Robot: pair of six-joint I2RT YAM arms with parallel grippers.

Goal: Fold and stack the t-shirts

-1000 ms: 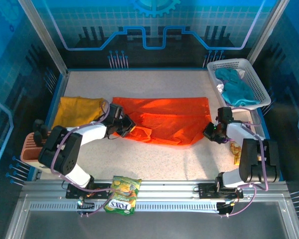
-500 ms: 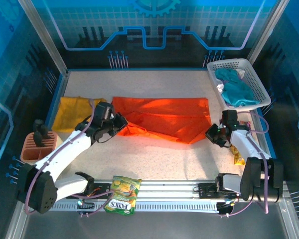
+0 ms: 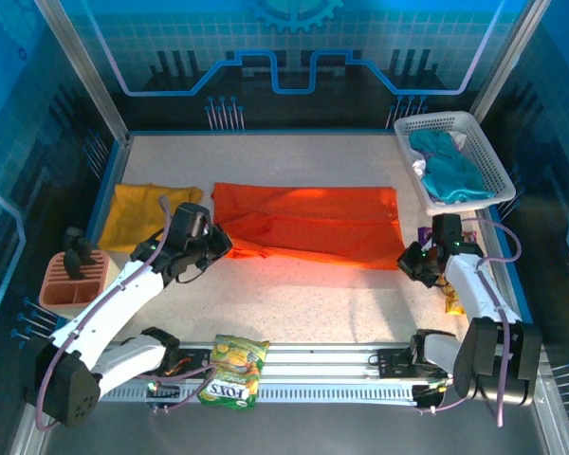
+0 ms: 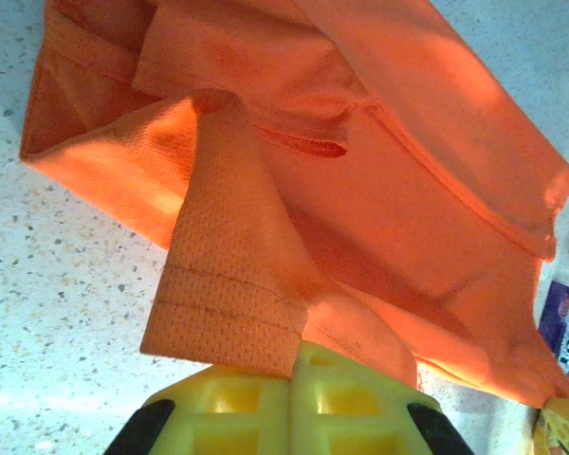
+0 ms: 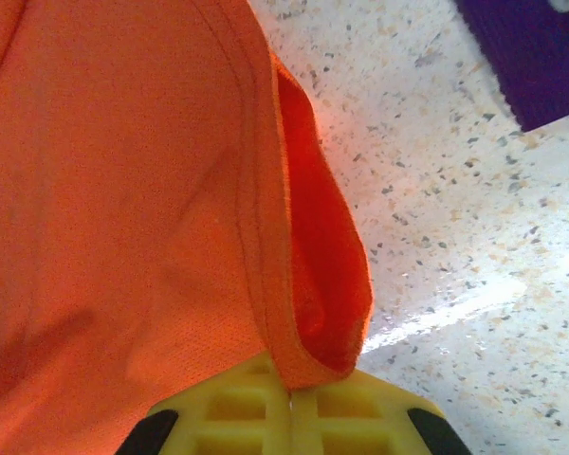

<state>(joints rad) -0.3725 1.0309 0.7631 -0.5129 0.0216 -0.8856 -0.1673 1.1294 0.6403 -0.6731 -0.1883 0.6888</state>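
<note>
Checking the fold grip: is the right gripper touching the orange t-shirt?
Touching. The right wrist view shows the orange t-shirt with its hem pinched where the right gripper has its yellow fingers shut together.

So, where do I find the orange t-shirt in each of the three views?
Top external: the orange t-shirt lies spread mid-table, from the left gripper to the right gripper.
Left wrist: the orange t-shirt takes the upper part; a corner is pinched in the left gripper.
Right wrist: the orange t-shirt covers the left half; its hem is pinched in the right gripper.
Shared landmark: the speckled table top beside the shirt.
</note>
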